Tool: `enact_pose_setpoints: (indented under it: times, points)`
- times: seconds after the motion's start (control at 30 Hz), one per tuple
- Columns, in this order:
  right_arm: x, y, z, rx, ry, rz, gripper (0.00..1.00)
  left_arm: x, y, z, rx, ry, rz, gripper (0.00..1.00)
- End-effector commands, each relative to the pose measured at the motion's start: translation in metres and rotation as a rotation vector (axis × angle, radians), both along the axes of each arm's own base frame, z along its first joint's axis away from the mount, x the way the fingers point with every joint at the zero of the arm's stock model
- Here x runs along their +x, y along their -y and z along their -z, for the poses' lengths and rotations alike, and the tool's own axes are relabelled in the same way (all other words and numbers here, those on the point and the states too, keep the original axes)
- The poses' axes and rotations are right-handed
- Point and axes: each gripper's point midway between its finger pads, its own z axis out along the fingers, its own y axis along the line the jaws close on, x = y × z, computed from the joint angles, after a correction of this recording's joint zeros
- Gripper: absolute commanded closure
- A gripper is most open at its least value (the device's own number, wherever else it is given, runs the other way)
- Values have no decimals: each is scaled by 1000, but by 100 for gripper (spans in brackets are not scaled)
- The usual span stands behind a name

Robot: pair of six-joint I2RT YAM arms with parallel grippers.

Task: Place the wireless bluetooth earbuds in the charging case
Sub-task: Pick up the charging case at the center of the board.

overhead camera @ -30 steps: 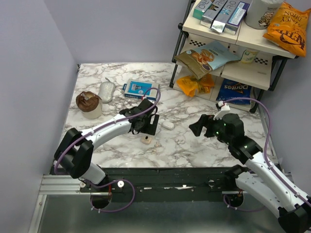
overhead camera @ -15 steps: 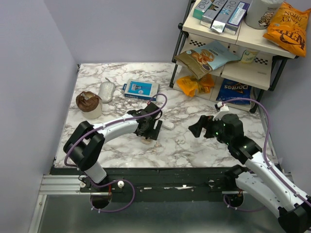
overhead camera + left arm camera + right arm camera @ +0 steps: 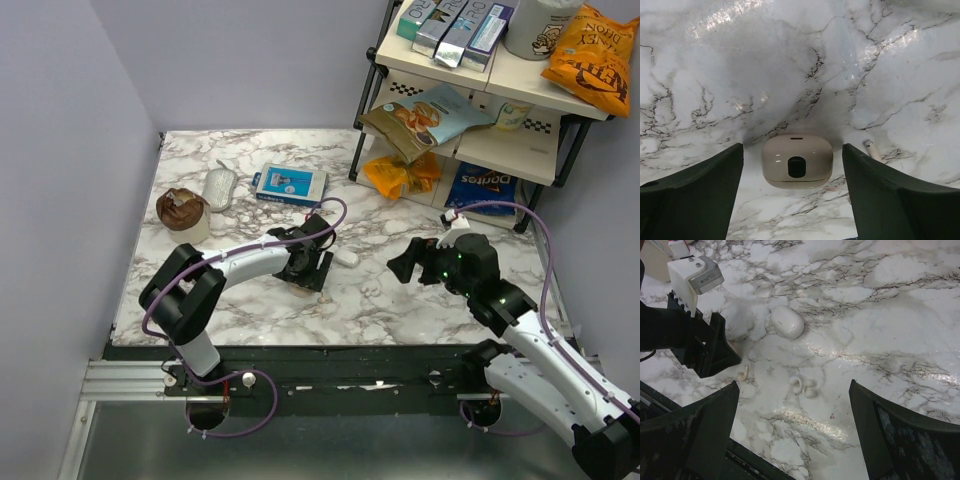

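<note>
A pair of tiny white earbuds (image 3: 804,385) lies touching on the marble, also in the top view (image 3: 372,288). My right gripper (image 3: 795,432) is open and empty, hovering above and short of them (image 3: 402,262). A white oval case (image 3: 786,322) lies closed beyond them (image 3: 346,257). My left gripper (image 3: 793,167) is open, low over the table, with a closed beige rounded case (image 3: 797,161) between its fingers, untouched. A small beige earbud (image 3: 872,150) lies just outside its right finger, also in the right wrist view (image 3: 743,373). In the top view my left gripper (image 3: 312,268) hides the beige case.
A black-framed rack (image 3: 372,90) with white shelves and snack bags stands at the back right. A blue box (image 3: 290,184), a silver pouch (image 3: 218,188) and a brown-topped cup (image 3: 182,213) sit at the back left.
My left gripper has moved down over the beige case, which it now covers in the top view. The right arm has hardly moved.
</note>
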Motion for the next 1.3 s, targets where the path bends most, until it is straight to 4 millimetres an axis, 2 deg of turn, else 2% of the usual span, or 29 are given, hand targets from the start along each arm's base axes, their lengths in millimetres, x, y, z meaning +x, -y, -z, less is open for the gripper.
enact_pose_setpoints:
  times: [0.0,0.47,0.5,0.57,0.6,0.77,0.87,0.97,1.0,1.07,1.1,1.17,1.2,1.27]
  points:
    - [-3,-4,5,1,-10,-21,0,-4,2,7,3,-24,-1,17]
    - [-4,-1,8,-3,-13,-14,0,-5,1,9,7,-22,-14,27]
    - [-4,-2,8,-3,-14,-15,0,-5,1,9,6,-21,-14,33]
    - [-4,-2,8,-2,-12,-15,0,-5,1,9,7,-20,-13,38]
    - [-4,-2,7,0,-10,-15,0,-5,1,10,6,-20,-11,47]
    - [-5,-2,6,3,-6,-18,0,0,4,-1,-23,21,-26,58]
    - [-5,-3,2,12,-3,-21,0,7,7,-19,-56,69,-50,64]
    - [-5,-6,-1,31,3,-32,0,19,12,-50,-105,146,-77,70]
    - [-5,-8,0,36,-3,-39,0,25,14,-62,-123,179,-109,76]
    - [-6,-12,0,57,-7,-49,0,33,16,-82,-162,228,-148,82]
    - [-7,-15,0,72,-13,-63,0,37,19,-93,-189,248,-183,89]
    - [-7,-23,-5,115,3,-87,0,45,18,-109,-217,297,-242,98]
    - [-11,-28,-2,132,-5,-120,0,49,20,-117,-236,315,-268,100]
    - [-10,-36,-9,179,27,-150,0,56,20,-130,-284,349,-356,100]
